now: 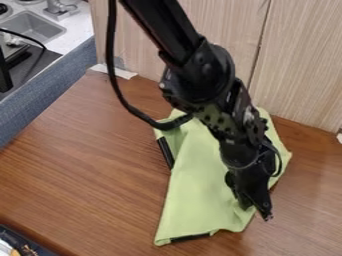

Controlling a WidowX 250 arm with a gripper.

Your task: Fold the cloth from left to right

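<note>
End effector (258,207) at lower right edge of green cloth (197,192)

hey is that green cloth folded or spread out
The cloth looks partly folded: a flap overlaps at its upper left. The arm hides some of it.

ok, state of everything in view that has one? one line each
cloth: on the table, outline uneven, black strips showing at left and bottom edges; can't tell if the fold is complete
gripper: pointing down at the cloth's lower right edge; grip on it unclear
arm: bent, angled down over the cloth
cable: slack, looping beside the arm
sink: uncovered
</note>
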